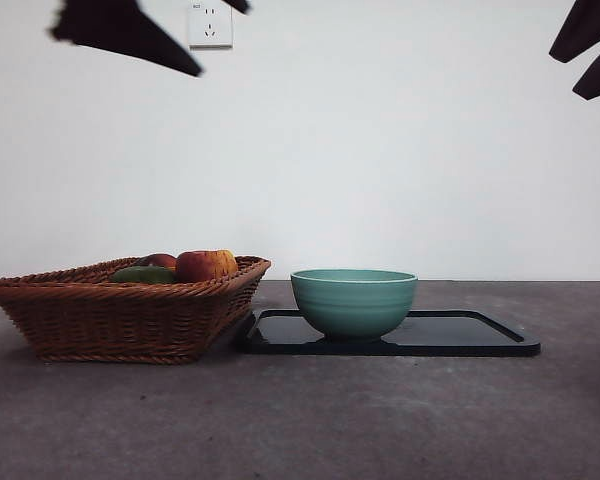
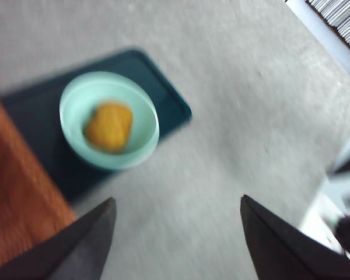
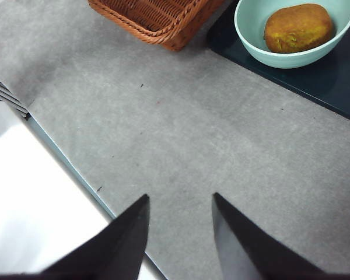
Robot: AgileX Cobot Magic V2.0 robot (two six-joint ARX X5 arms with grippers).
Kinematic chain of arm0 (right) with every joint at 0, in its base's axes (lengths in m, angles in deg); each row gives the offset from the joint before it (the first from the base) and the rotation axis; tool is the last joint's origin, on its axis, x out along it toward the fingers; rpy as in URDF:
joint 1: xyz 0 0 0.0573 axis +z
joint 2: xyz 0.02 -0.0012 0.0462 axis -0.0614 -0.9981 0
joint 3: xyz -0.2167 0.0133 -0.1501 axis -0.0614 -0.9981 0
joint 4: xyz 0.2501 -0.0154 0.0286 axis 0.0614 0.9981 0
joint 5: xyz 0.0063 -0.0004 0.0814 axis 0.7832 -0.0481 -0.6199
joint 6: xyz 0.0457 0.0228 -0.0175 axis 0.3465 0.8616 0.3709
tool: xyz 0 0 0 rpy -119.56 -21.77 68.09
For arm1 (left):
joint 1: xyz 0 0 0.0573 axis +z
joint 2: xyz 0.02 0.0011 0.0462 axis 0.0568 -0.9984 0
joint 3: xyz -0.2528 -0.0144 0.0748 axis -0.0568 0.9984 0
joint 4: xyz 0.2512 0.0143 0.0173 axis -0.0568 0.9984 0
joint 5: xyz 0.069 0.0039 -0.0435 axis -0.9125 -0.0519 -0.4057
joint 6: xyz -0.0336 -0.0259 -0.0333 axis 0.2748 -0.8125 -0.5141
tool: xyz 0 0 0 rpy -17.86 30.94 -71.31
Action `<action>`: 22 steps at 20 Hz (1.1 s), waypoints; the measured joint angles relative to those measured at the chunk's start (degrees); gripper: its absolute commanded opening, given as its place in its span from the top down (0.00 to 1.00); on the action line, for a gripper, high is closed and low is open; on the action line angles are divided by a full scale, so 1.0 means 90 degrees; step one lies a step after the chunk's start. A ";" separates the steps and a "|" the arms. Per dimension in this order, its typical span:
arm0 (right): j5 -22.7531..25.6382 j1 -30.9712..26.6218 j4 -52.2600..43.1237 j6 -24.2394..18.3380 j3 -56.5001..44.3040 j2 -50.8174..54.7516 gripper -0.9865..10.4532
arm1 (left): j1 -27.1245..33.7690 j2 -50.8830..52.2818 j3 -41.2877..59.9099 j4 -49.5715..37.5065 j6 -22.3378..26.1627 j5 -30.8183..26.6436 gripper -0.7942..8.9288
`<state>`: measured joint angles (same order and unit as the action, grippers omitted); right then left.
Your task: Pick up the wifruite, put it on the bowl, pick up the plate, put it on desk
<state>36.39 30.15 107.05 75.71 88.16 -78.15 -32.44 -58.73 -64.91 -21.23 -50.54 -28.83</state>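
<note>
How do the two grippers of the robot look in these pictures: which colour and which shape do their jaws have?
The left gripper has two matte black jaws, flat and wedge-shaped, narrowing to pointed tips. The right gripper has the same kind of black tapered jaws. In the front view both show only as dark angular tips at the top corners. No cables, markings or labels are visible on them.

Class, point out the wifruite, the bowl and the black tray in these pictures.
wifruite (image 3: 298, 27), right wrist view, middle of its skin, inside the bowl.
bowl (image 1: 353, 303), front view, ridged outer wall.
black tray (image 1: 465, 335), front view, bare surface beside the bowl.
</note>
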 measured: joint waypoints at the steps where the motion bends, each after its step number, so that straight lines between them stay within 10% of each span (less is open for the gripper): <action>1: 0.0000 0.0000 0.0000 0.0000 0.0000 0.0000 0.76 | -0.0017 -0.0364 -0.0338 -0.0010 0.0070 -0.0002 0.56; 22: 0.0002 0.0000 0.0058 0.0000 0.0000 0.0000 0.76 | -0.0903 -0.4966 -0.3058 -0.0233 0.2001 -0.1683 0.56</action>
<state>36.41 30.15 107.57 75.71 88.16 -78.15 -40.57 -103.43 -92.43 -23.33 -32.53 -43.98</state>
